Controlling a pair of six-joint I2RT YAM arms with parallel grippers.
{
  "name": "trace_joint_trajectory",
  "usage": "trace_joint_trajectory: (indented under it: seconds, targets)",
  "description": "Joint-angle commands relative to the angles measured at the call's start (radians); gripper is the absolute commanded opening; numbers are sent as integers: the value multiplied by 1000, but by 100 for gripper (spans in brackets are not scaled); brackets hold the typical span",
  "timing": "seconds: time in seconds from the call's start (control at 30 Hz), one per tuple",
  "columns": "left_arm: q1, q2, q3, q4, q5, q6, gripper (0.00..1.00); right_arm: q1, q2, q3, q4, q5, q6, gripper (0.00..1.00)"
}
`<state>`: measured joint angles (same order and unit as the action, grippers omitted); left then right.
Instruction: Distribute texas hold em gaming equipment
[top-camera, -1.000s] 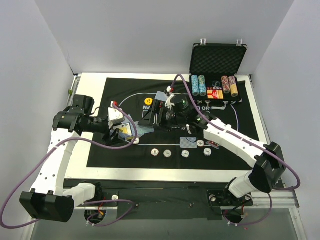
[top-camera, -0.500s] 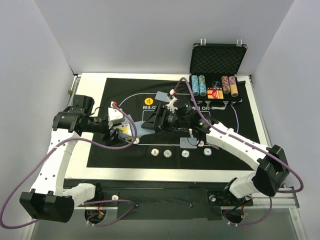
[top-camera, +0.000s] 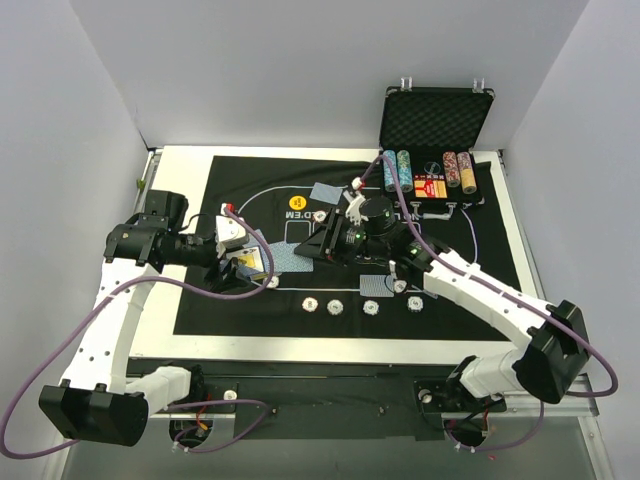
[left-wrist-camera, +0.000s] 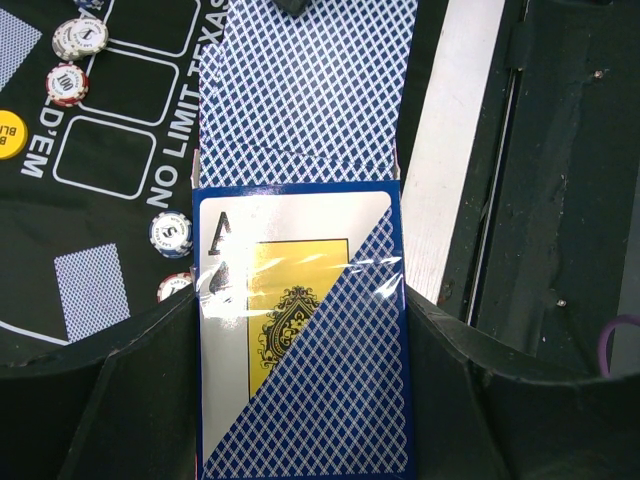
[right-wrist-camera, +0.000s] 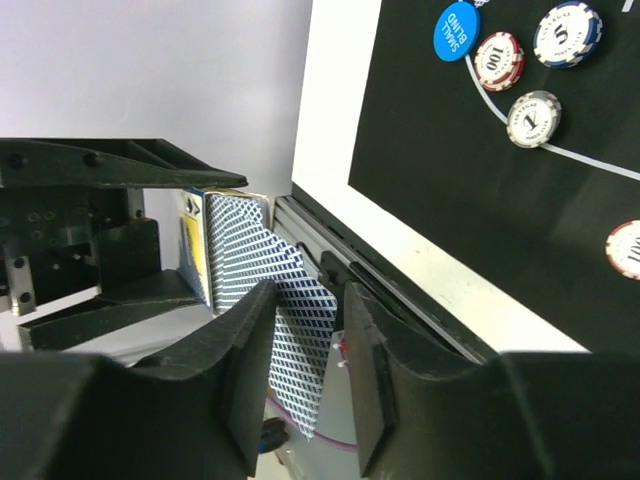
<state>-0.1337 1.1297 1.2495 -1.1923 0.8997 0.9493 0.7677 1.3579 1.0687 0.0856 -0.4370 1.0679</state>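
My left gripper (top-camera: 238, 262) (left-wrist-camera: 300, 420) is shut on a blue-and-yellow card box (left-wrist-camera: 300, 330) held above the mat's left edge. Blue-backed playing cards (left-wrist-camera: 305, 90) stick out of its open end. My right gripper (top-camera: 305, 246) (right-wrist-camera: 308, 335) has reached across to that end. Its fingers straddle the tip of a protruding card (right-wrist-camera: 300, 345), and a gap still shows beside the card. Face-down cards (top-camera: 327, 192) (top-camera: 373, 285), a row of poker chips (top-camera: 336, 306), a yellow disc (top-camera: 297, 201) and a blue disc (right-wrist-camera: 456, 30) lie on the mat.
The black felt mat (top-camera: 470, 240) covers the white table. At the back right stands the open black case (top-camera: 436, 118), with chip stacks (top-camera: 397, 170) and a red card pack (top-camera: 432, 186) inside. The right arm stretches diagonally over the mat's centre.
My right gripper has slid slightly right, away from the held box. The left arm has not moved.
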Motion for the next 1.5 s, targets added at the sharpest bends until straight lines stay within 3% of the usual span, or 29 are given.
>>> trace_joint_trajectory:
  seconds: [0.0,0.17,0.73,0.93,1.2,1.47]
  targets:
    - [5,-28,27,42,56,0,12,-18,-55,-29,77,-34,49,24]
    - [5,-28,25,45,53,0,12,-50,-75,-71,150,-62,112,10]
    - [8,-27,22,48,56,-1,12,-123,-160,-90,75,-91,73,8]
    - [8,-28,21,46,59,-3,12,-171,-166,-34,85,-106,81,1]
    - [9,-31,18,46,61,-3,12,-263,-2,145,101,-166,72,0]
    - [9,-33,16,46,74,-3,12,-274,324,304,253,-200,121,0]
